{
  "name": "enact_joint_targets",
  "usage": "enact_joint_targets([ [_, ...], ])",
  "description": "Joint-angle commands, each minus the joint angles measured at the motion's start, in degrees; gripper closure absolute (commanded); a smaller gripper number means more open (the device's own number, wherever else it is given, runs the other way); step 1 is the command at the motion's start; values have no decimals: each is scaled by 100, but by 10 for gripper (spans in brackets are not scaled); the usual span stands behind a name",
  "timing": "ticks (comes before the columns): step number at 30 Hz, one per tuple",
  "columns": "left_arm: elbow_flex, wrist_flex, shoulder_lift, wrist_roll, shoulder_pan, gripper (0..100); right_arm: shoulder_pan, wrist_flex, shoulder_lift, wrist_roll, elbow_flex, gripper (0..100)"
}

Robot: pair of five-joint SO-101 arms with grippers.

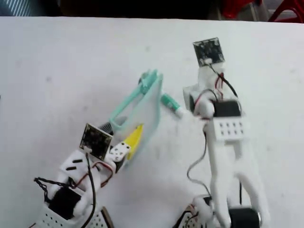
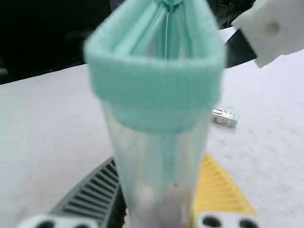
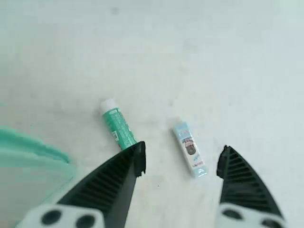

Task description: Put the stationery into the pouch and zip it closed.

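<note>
Loading is underway, it seems. The left gripper (image 2: 159, 164) has its fingers pinching the pouch (image 1: 145, 102), tilted off the tabletop (image 1: 71, 71). The right gripper (image 3: 181, 152) hovers, fingers spread, over the green stick (image 3: 117, 124) at the pouch's 3 o'clock, with the eraser (image 3: 190, 149) beside it. The next move calls for descending and closing on one.

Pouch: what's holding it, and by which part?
Left gripper clamps the pouch by the end nearest that arm. Right gripper is open, holding nothing.

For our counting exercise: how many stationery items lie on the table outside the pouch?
2. A green stick lies beside the pouch; a pale blue block next to the stick. Others may be hidden inside the pouch.
</note>
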Motion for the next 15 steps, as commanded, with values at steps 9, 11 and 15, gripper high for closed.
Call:
enact_joint_targets([
  [9,229,-404,48,-62,127,823,22,444,2378,70,-1160,853],
  [11,220,-378,48,-62,242,823,-22,338,2633,70,-1160,883],
  [15,229,-369,48,-62,259,823,-136,338,2765,88,-1160,889],
])
